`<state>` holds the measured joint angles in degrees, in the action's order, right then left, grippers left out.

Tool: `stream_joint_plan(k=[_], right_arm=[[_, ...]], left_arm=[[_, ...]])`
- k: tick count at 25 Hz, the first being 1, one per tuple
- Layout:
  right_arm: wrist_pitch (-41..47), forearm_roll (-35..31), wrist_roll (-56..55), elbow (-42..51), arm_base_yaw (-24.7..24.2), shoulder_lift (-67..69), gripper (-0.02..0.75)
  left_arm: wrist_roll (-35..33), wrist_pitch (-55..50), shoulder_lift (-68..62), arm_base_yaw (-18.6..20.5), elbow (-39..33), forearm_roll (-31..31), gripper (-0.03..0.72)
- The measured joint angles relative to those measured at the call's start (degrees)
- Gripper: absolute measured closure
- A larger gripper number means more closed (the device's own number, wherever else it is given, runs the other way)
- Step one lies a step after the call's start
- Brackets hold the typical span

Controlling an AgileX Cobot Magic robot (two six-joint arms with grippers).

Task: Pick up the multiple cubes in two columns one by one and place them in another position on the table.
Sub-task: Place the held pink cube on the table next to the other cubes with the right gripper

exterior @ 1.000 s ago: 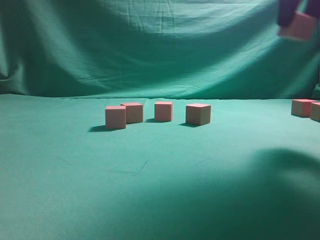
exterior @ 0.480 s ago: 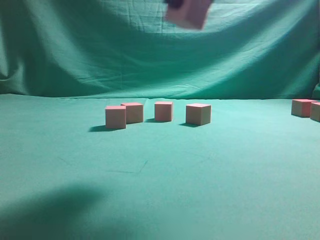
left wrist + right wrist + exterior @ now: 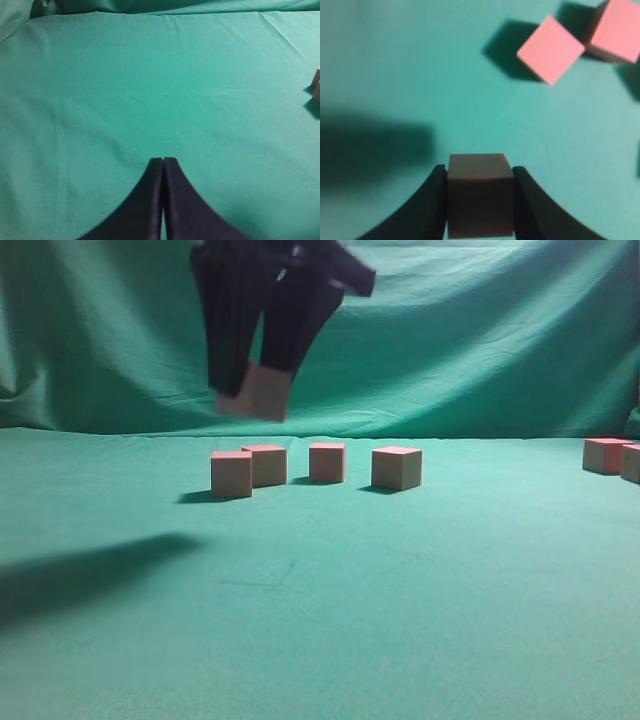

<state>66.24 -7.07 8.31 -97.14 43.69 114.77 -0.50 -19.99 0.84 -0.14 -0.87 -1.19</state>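
**Pink cube held in the air above the four-cube group**

The carried cube (image 3: 258, 393) hangs clear of the table, up and slightly left of the group of cubes on the cloth. It has no long axis, since all sides look equal. In the exterior view it sits a little tilted, one lower corner dipping left. In the right wrist view the same cube (image 3: 480, 194) shows a flat face toward the camera, its edges square to the fingers. It is pinkish, matte and plain, and it looks dark and shadowed in the wrist view.

The right gripper (image 3: 256, 390) is clamped on it, one dark finger (image 3: 431, 207) pressed to each side face, with the jaws apart by just the cube's width. The gripper comes down from the top of the exterior view, fingers pointing downward and angled slightly left.

Below it on the green cloth (image 3: 320, 620) stand four cubes: the front-left cube (image 3: 231, 474), a second cube (image 3: 267, 464) just behind it and touching or nearly touching, a third cube (image 3: 327, 462) and a fourth cube (image 3: 396, 468) standing apart. Two more cubes (image 3: 607, 455) sit at the far right edge.

The left gripper (image 3: 163, 172) hovers over bare cloth, its two dark fingers pressed together with nothing between them.
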Motion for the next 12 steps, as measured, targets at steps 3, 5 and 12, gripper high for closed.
stream_joint_plan(k=[3, 5, 12], right_arm=[[0.81, 0.15, -0.36, -5.01, 0.0, 4.97, 0.465], [1.31, 1.52, -2.18, -7.75, 0.09, 7.54, 0.465], [1.82, 4.91, -5.85, -11.71, 0.09, 11.92, 0.465]], left_arm=[[0.0, 0.0, 0.0, 0.0, 0.0, 0.0, 0.688], [0.0, 0.0, 0.0, 0.0, 0.0, 0.0, 0.688], [0.0, 0.0, 0.0, 0.0, 0.0, 0.0, 0.688]])
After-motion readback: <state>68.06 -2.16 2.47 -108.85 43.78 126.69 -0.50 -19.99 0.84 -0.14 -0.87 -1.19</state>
